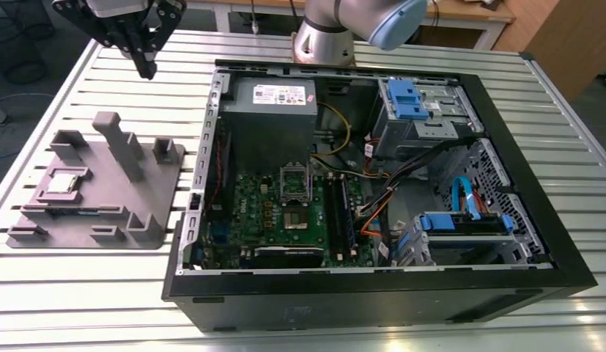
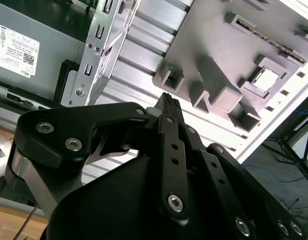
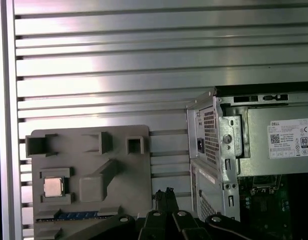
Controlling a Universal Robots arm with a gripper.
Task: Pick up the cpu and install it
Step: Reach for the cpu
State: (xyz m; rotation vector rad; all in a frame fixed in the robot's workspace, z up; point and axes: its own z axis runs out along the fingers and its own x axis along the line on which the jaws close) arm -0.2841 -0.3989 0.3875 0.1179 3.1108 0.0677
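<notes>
At the exterior view's left, the cpu (image 1: 66,181) is seated in a pocket of the grey fixture (image 1: 156,194) on the bench (image 1: 88,293). Farther off, the jaws are seen together, empty, well short of the computer case (image 1: 381,301) at right. A level, square-on grip by the chip's edges is judged best.

Bright, even light glares off the slatted metal table (image 3: 143,65); the computer case (image 1: 381,302) interior lies dim.
</notes>
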